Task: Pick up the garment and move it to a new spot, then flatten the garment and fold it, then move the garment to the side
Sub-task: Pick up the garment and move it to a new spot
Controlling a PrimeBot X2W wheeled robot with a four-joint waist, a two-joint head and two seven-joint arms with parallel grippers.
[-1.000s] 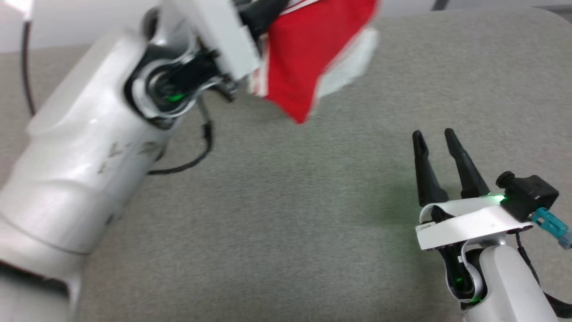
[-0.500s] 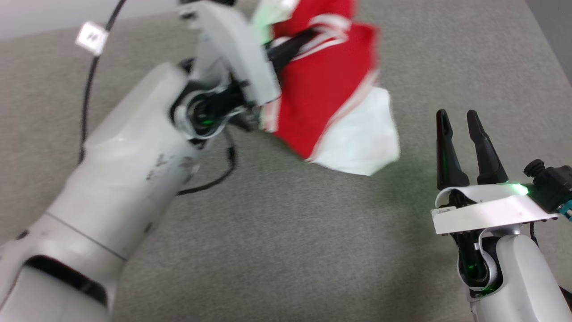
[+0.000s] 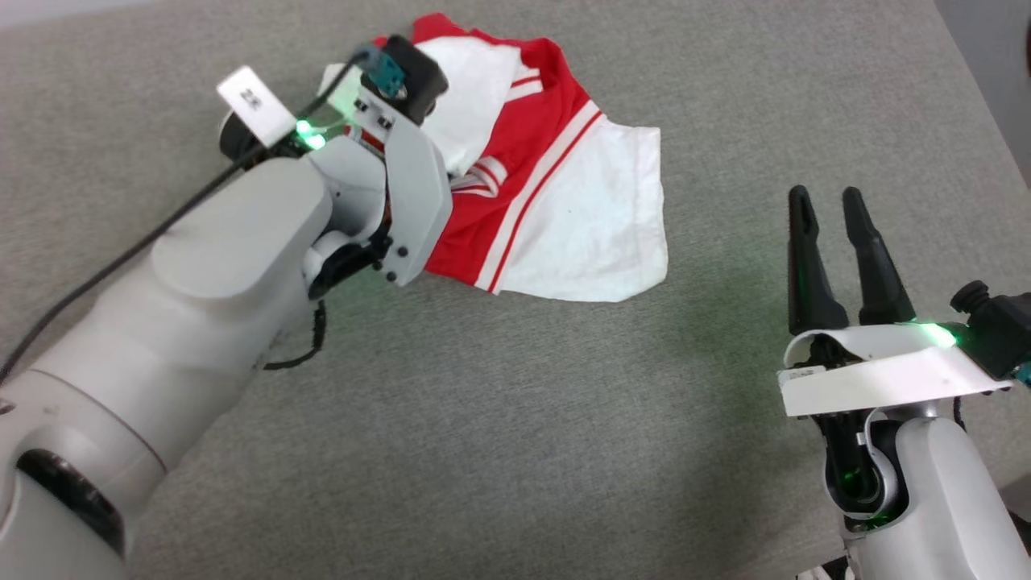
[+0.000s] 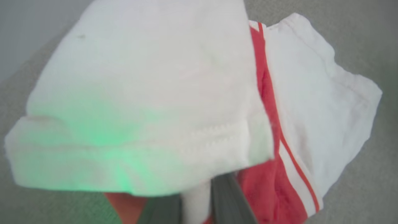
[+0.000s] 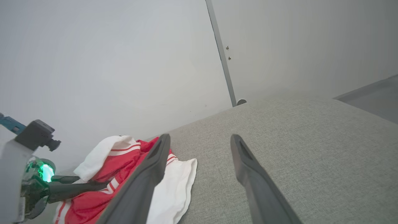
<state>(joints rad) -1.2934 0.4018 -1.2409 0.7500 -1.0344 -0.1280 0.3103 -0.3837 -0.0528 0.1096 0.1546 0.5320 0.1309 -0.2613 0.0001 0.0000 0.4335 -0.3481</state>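
The garment (image 3: pixel 564 217), red with white sleeves and red-and-white striped trim, lies crumpled on the grey surface at the upper middle of the head view. My left arm's wrist (image 3: pixel 411 193) sits over its left side and hides the fingers there. In the left wrist view the left gripper (image 4: pixel 197 202) is shut on a fold of the garment (image 4: pixel 140 77). The right wrist view shows those dark fingers (image 5: pixel 77 186) running into the red cloth (image 5: pixel 121 158). My right gripper (image 3: pixel 826 197) stands open and holds nothing, well to the right of the garment, and appears too in its own view (image 5: pixel 200 137).
The grey fabric surface (image 3: pixel 499 419) spreads wide in front of and to the right of the garment. Its right edge (image 3: pixel 995 137) runs close past my right gripper. A black cable (image 3: pixel 121 258) with a white tag trails from my left arm. A pale wall (image 5: pixel 108 62) stands behind.
The head camera has shifted. The garment hung bunched from my left gripper above the surface; now it rests on the surface, spread wider. My right gripper stays open.
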